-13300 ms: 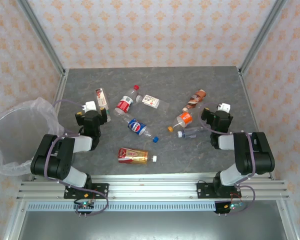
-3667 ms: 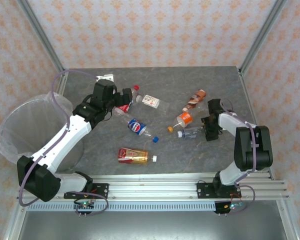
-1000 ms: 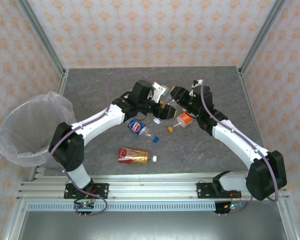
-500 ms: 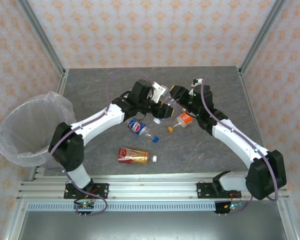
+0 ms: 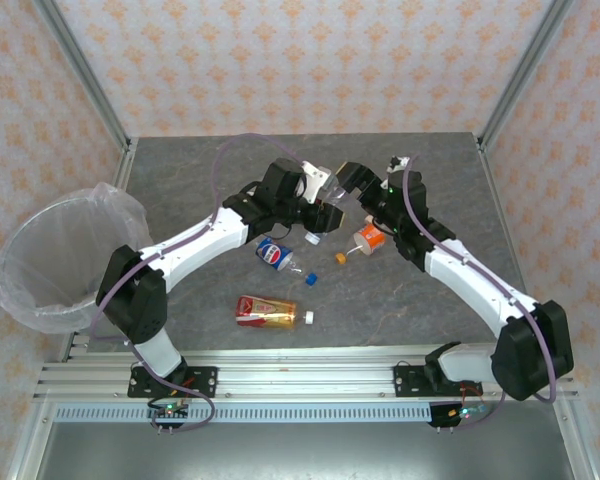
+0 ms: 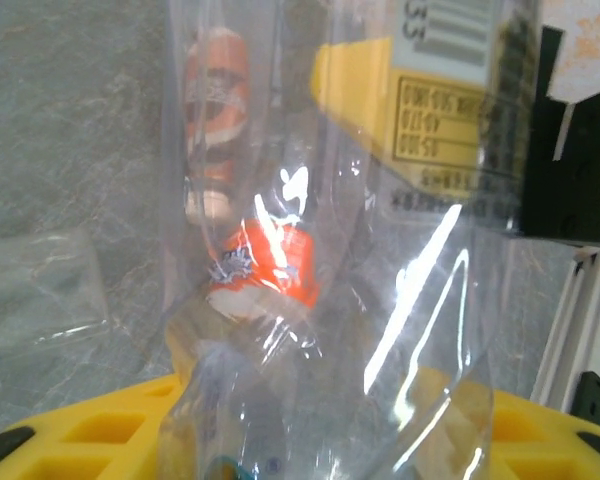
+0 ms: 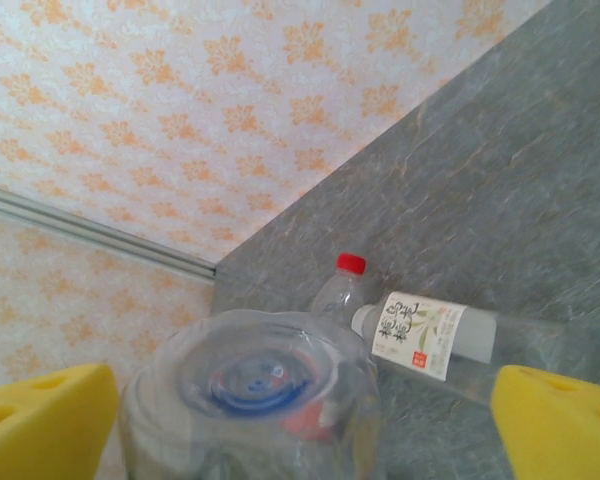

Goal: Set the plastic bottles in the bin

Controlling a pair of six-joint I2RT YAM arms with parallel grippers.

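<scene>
My left gripper is shut on a clear plastic bottle above the middle of the table. In the left wrist view the bottle stands between my yellow fingers. My right gripper stands open just beside it, its yellow fingers spread wide either side of the bottle's base without touching. A blue-label bottle, a red-label bottle and an orange-label bottle lie on the table. The bin, lined with a crinkly bag, stands off the table's left edge.
A red-capped bottle and a white-label bottle lie on the grey table behind the held one. A brown-and-orange bottle shows through the held bottle. Both arms cross over the table's middle. Patterned walls close the back and sides.
My left gripper has shut on the clear bottle. My right gripper, which was shut on it, has opened wide and let go. Both arms have risen and moved a long way.
</scene>
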